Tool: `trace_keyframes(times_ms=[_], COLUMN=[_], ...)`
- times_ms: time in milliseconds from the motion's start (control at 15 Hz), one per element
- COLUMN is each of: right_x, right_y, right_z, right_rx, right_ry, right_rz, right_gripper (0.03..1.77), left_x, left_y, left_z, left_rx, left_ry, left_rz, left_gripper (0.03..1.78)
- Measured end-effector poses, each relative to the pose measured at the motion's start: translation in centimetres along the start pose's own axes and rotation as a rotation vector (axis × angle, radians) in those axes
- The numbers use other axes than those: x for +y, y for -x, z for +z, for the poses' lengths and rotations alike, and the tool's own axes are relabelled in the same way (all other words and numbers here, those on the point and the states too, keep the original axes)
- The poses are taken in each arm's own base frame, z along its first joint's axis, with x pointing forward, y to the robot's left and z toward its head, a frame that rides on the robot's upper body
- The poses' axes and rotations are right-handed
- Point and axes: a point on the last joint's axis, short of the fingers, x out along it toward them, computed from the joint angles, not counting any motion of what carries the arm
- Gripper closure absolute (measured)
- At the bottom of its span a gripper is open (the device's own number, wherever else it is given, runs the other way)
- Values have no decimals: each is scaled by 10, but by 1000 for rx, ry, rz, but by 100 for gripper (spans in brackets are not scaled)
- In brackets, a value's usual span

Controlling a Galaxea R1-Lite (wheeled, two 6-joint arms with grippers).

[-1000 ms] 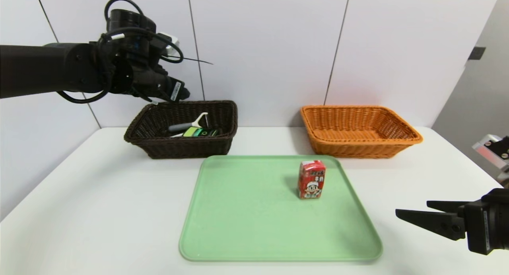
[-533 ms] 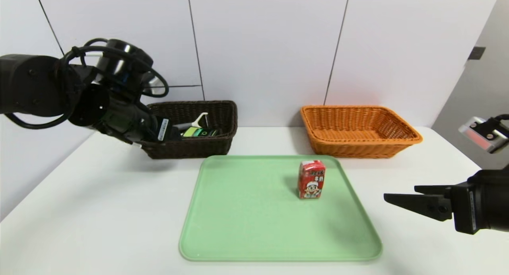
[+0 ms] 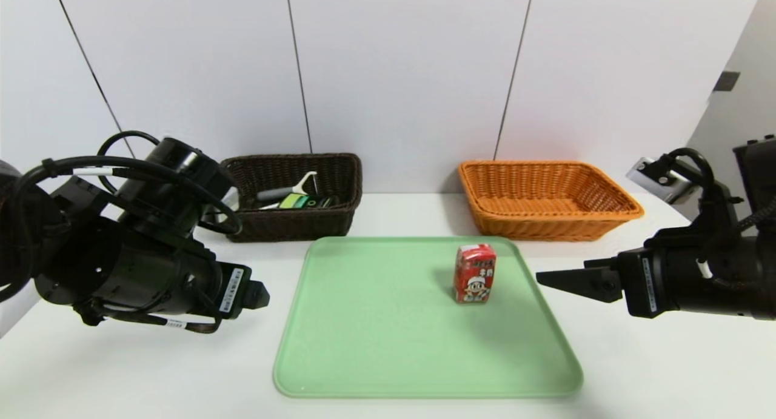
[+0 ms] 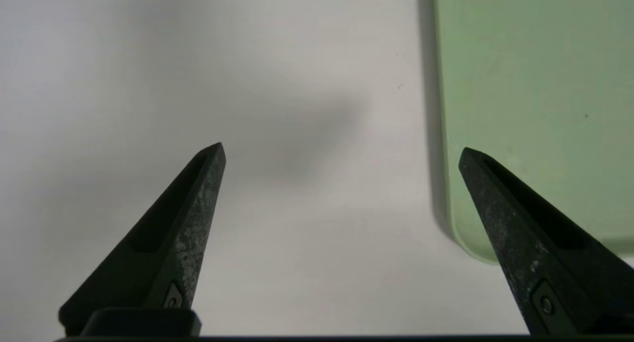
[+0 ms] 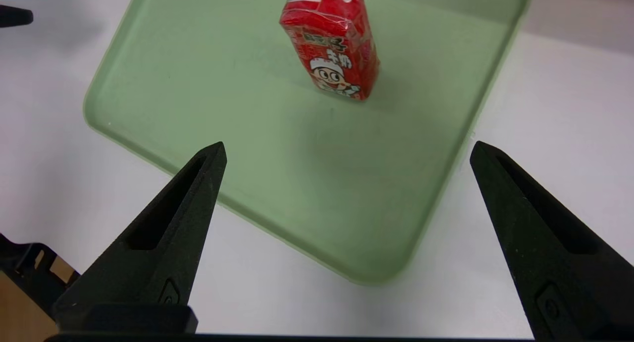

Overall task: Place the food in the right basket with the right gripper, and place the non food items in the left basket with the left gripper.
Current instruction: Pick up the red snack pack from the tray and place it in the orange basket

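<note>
Red drink carton (image 3: 475, 274), one, upright on the green tray (image 3: 424, 392), long axis vertical, lying inward of and beyond the nearer right gripper (image 5: 348, 143), jaws spread and empty; left gripper (image 4: 342, 147), farther off over the desk (image 4: 317, 282), likewise spread and empty.

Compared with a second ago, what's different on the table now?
The left gripper has come back from the dark brown basket toward the robot and now hangs open left of the green tray. The right gripper, open, has moved in toward the tray's right edge. Nothing was grasped. The red carton, the tray and both baskets stayed put.
</note>
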Motion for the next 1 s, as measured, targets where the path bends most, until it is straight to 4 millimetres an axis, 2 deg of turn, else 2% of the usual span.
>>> trace_keyframes(times_ms=[400, 667, 1000], right_x=[11, 26, 45], right_y=[-37, -67, -97], right_z=[6, 3, -20], right_rx=[84, 72, -29], right_ry=[37, 16, 53], right_rz=[34, -75, -165], right_gripper=[10, 10, 10], left_x=[-6, -6, -5], left_y=[2, 2, -2], left_z=[-13, -14, -18], left_rx=[24, 25, 41], left_ry=[-14, -14, -16], left_rz=[-15, -16, -11], left_gripper=[13, 12, 12])
